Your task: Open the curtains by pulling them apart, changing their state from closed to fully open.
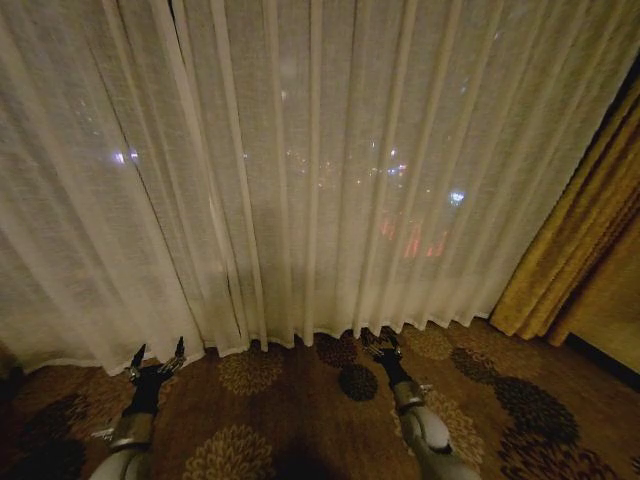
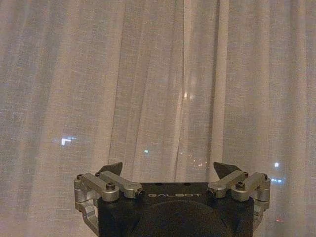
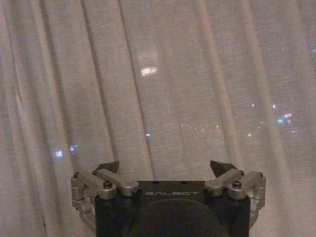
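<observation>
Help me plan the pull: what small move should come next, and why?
Probably ease both arms forward: the left gripper and right gripper hang open just short of the closed curtains, gripping no fabric.

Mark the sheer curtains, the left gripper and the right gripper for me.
sheer curtains (image 1: 330, 170): head view, pleated middle of the fabric.
left gripper (image 1: 160, 352): head view, gap between its open fingertips.
right gripper (image 3: 165, 168): right wrist view, gap between its open fingertips.

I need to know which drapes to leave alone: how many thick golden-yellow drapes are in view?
1: the golden drape hangs at the robot's far right, beside the sheer curtains. Another may hang beyond the left edge, out of frame.
</observation>
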{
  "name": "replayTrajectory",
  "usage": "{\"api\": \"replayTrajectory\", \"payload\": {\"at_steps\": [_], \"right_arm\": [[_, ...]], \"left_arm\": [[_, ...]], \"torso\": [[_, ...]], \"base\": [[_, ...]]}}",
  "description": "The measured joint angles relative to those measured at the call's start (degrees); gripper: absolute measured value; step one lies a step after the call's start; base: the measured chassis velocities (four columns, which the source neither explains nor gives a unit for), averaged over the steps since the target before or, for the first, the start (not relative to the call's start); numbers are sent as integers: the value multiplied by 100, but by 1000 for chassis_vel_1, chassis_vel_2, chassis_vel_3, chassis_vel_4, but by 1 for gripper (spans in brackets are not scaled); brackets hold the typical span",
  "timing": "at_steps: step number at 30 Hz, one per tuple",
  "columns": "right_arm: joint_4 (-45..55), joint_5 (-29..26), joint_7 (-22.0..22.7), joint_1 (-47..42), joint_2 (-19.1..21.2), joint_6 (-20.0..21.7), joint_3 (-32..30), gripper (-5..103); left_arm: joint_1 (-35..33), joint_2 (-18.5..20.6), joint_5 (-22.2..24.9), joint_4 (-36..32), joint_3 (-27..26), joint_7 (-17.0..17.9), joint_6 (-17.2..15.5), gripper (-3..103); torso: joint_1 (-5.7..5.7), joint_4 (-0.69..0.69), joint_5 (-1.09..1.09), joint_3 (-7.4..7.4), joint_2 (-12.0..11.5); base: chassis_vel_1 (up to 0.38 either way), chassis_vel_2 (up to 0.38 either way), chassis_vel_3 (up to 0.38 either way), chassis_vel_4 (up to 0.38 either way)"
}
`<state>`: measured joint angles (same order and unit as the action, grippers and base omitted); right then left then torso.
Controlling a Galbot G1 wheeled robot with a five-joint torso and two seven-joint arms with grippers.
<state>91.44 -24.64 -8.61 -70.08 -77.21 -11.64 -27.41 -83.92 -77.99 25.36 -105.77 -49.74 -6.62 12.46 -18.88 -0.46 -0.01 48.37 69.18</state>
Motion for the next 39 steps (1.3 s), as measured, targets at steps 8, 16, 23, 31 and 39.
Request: {"api": "replayTrajectory", "payload": {"at_steps": [8, 16, 23, 31, 39], "right_arm": [[357, 29, -119, -387, 135, -7, -184, 100], [679, -41, -121, -659, 267, 26, -233, 100], [770, 25, 127, -651, 282, 139, -214, 100], [616, 75, -184, -559, 294, 25, -128, 100], [418, 96, -311, -358, 297, -44, 49, 100]], "left_arm": [[0, 0, 0, 0, 0, 0, 0, 100], [0, 0, 0, 0, 0, 0, 0, 100], [0, 0, 0, 0, 0, 0, 0, 100], [0, 0, 0, 0, 0, 0, 0, 100], [0, 0, 0, 0, 0, 0, 0, 100]], "torso": [[0, 0, 2, 0, 0], [0, 0, 1, 0, 0], [0, 0, 0, 0, 0], [0, 0, 0, 0, 0], [0, 1, 0, 0, 0]], "base": [[0, 0, 0, 0], [0, 0, 0, 0], [0, 0, 0, 0], [0, 0, 0, 0], [0, 0, 0, 0]]}}
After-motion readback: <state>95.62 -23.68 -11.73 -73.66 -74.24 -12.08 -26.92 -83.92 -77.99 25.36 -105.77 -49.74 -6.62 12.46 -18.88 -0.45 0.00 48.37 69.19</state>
